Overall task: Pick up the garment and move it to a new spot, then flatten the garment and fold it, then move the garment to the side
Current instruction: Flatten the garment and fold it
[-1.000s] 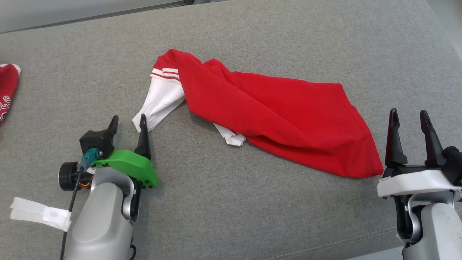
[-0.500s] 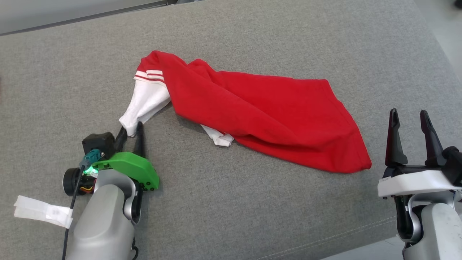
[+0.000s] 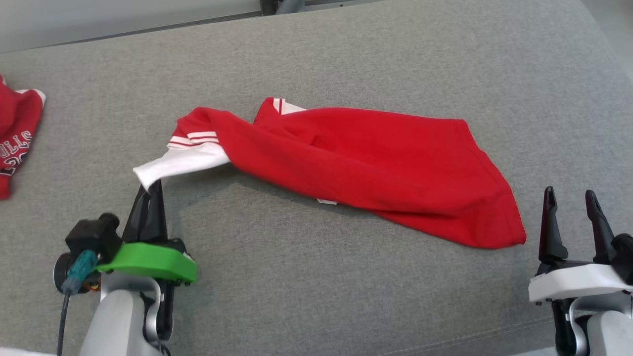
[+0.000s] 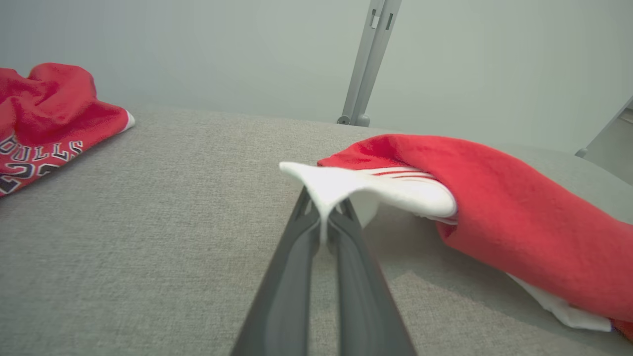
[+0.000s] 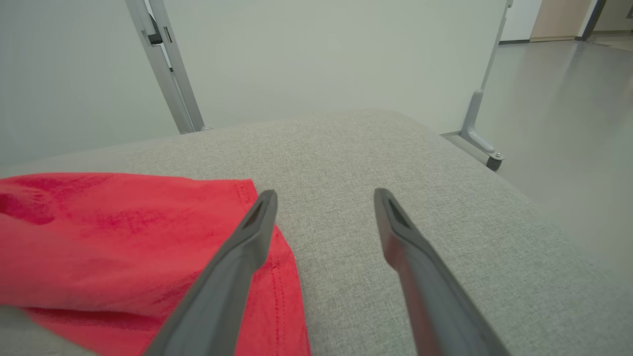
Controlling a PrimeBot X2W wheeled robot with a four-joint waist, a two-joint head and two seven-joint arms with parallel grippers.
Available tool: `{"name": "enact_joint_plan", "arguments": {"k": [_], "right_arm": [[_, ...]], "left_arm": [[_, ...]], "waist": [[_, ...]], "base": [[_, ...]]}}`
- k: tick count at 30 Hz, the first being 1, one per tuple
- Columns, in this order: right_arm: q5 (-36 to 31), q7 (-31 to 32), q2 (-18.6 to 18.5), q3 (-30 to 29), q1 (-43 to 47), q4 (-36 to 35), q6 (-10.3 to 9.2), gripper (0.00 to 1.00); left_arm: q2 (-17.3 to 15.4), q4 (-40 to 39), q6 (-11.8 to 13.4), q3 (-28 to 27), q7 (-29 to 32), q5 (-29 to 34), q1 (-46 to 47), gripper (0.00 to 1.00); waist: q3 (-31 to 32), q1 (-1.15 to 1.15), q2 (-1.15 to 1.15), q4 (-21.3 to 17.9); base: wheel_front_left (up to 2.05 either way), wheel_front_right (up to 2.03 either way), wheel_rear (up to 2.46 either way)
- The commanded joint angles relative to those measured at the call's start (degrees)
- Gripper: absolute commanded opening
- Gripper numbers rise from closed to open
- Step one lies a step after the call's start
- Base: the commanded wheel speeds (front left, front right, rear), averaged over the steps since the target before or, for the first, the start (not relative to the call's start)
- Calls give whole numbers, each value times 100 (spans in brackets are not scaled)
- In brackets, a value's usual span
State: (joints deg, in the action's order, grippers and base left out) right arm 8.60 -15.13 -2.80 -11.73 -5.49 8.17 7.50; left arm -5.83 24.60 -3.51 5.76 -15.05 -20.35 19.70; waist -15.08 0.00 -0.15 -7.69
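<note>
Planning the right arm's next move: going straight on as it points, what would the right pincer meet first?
Probably nothing but bare cushion: the right pincer points just past the garment, whose hem lies to its left. Depth is unclear.

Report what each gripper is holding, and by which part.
The left gripper is shut on the red garment, pinching the end of its white sleeve. The right gripper is open and holds nothing.
</note>
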Motion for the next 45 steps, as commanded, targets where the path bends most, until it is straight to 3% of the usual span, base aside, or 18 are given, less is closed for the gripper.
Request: {"name": "enact_joint_plan", "arguments": {"k": [1, 9, 13, 27, 28, 29, 30, 31, 38, 45], "right_arm": [[-48, 0, -18, -49, 124, 31, -2, 100], [-120, 0, -17, -132, 315, 90, -2, 100], [-140, 0, -16, -85, 276, 112, -2, 100], [-455, 0, -16, 196, 76, 185, -2, 100], [-476, 0, -17, 230, 48, 197, -2, 100], [-500, 0, -17, 259, 22, 205, -2, 100], [-525, 0, -17, 292, -7, 217, -2, 100], [-538, 0, -17, 325, -36, 240, -2, 100], [-666, 0, -18, 693, -218, 563, -2, 100], [-905, 228, -248, 1717, -1029, 1436, -3, 100]], "left_arm": [[-75, -311, 65, -53, -20, 49, -344, 0], [-312, -1970, 345, -71, 708, 19, -1667, 0], [-398, -2302, 506, -117, 1057, 9, -2109, 0], [-209, -981, 447, 21, 979, -227, -2334, 0], [-203, -907, 469, 11, 909, -211, -2295, 4], [-194, -849, 487, 7, 837, -193, -2257, 27], [-192, -801, 487, 7, 762, -179, -2226, 74], [-190, -758, 494, 7, 692, -167, -2200, 100], [-163, -842, 591, 65, 292, 19, -2017, 100], [-114, -1179, 638, 163, 141, 140, -1881, 100]], "waist": [[141, 0, 15, 210], [295, 0, 15, 507], [352, 0, 15, 597], [518, 0, 15, 760], [537, 0, 15, 784], [554, 0, 15, 809], [573, 0, 15, 834], [592, 0, 15, 857], [689, 0, 15, 954], [653, 0, 15, 1131]], "base": [[0, 0, 0], [0, 0, 0], [0, 0, 0], [0, 0, 0], [0, 0, 0], [0, 0, 0], [0, 0, 0], [0, 0, 0], [0, 0, 0], [0, 0, 0]]}}
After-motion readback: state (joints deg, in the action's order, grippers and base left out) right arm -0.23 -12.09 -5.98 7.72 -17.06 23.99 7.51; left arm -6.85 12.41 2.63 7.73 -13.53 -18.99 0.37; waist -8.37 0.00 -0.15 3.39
